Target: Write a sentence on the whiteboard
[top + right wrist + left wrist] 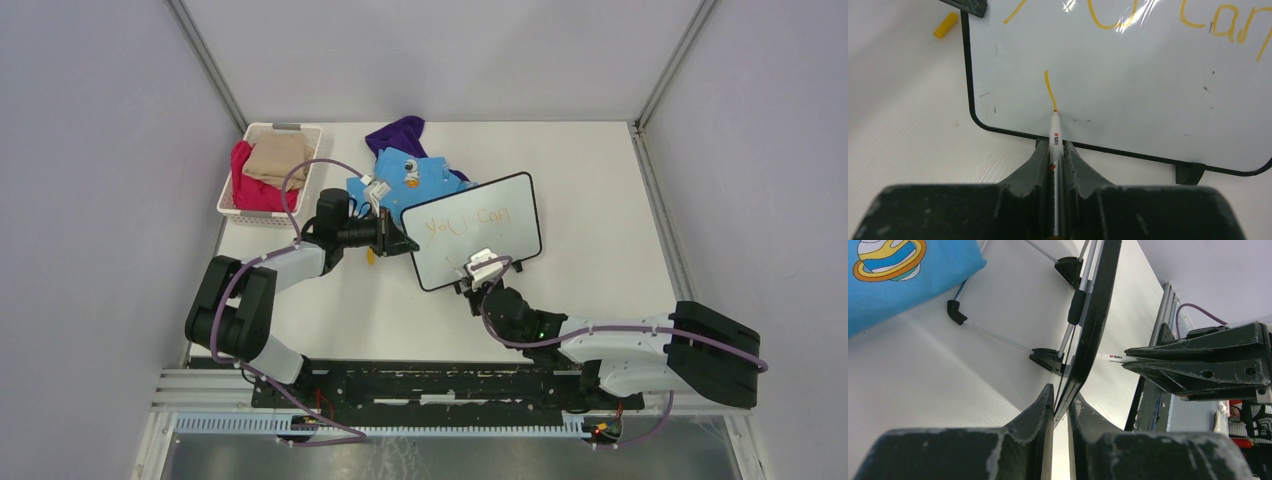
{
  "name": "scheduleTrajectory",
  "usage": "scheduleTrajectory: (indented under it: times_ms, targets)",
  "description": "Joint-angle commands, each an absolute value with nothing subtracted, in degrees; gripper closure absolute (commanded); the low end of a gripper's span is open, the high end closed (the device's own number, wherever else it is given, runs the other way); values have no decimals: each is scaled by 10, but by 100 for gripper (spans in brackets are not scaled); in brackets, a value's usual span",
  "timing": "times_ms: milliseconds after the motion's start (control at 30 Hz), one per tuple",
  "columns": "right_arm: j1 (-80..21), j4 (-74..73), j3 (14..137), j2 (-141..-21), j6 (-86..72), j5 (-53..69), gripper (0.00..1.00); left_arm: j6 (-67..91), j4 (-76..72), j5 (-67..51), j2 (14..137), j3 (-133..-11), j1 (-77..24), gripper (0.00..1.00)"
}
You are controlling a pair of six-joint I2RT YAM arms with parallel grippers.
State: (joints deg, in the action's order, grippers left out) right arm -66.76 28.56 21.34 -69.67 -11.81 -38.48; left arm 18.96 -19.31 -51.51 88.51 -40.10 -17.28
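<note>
**Orange words on the board: "you can"**

The right gripper point(1055, 146) is shut tight on a thin white marker point(1055, 127). The marker has small red letters on it that start with "M"; the rest is too small to read. Its tip touches the whiteboard point(1128, 75) low down, at the end of one short orange line point(1050, 90).

The whiteboard stands tilted in the middle of the table point(600, 200). The sentence point(467, 222) so far reads "you can" along the top.

The left gripper point(1060, 405) pinches the board's black left edge. Only its own camera shows the back of the board — thin silver legs with black feet.

A yellow cap point(945, 25) lies on the table just beside the board's left edge.

Behind the board lies a blue shirt point(410, 175). The left wrist view shows a ringed planet point(888, 257) printed on it. Farther back are a purple cloth point(398, 132) and a white basket point(228, 203) with pink and tan clothes inside.
</note>
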Motion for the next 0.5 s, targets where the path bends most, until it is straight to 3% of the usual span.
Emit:
scheduleTrajectory:
  times_ms: [0,467]
  targets:
    - [-664,282,202,-690,-127,-385,100,164,-147,-482,897,-405,-175,98]
    - [-665,288,262,-718,-95,-376,100,164,-146,-482,896,-404,-175,98]
